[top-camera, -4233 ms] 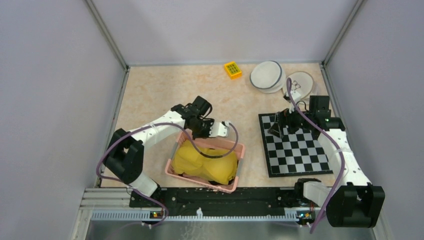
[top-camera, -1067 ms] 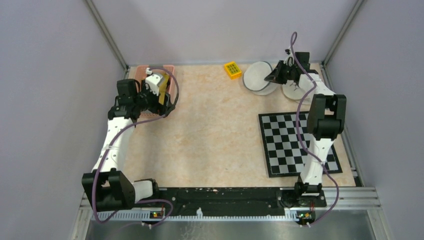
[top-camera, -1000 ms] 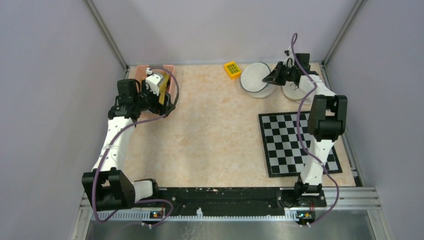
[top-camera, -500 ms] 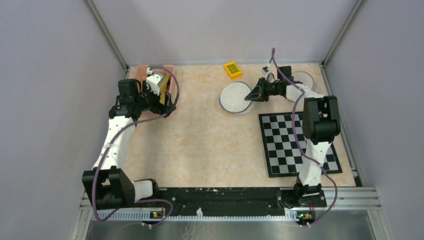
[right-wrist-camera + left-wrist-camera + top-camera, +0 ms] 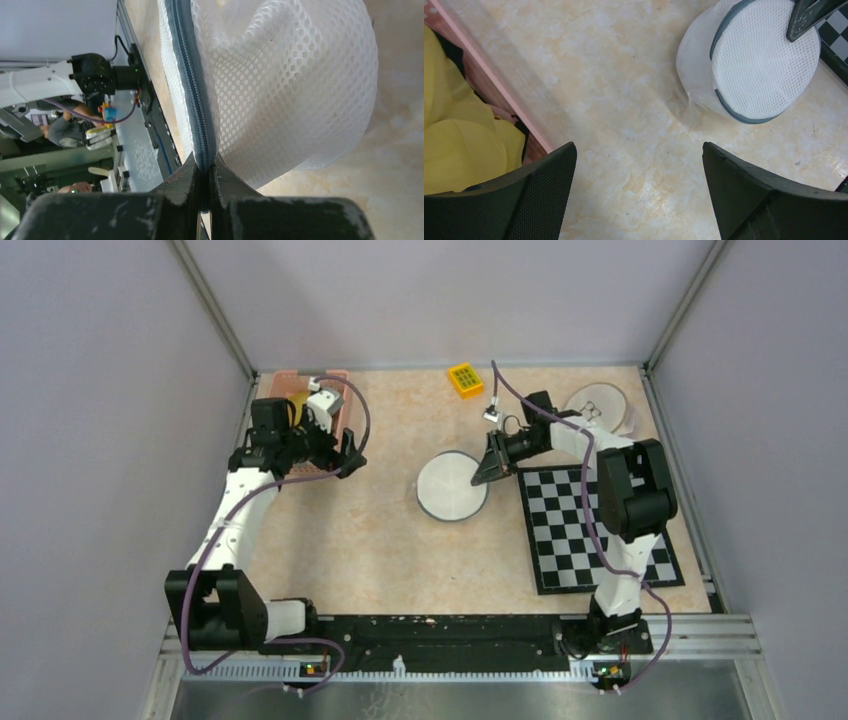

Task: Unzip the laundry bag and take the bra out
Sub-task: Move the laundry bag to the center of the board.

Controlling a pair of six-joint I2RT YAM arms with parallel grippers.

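The laundry bag is a round white mesh pouch with a grey zipper band, lying in the middle of the table. My right gripper is shut on the bag's zipper edge at its right side; in the right wrist view the fingers pinch the grey zipper of the bag. My left gripper stands open with nothing in it, just right of a pink basket. In the left wrist view it hovers over bare table, the bag lying ahead to the right. The bra is in the pink basket.
The pink basket at the back left holds the yellow bra. A yellow block lies at the back. A checkerboard mat covers the right side. Another white mesh piece lies at the back right.
My right gripper has dragged the laundry bag from the back right to the middle of the table. My left gripper has moved to the back left and opened.
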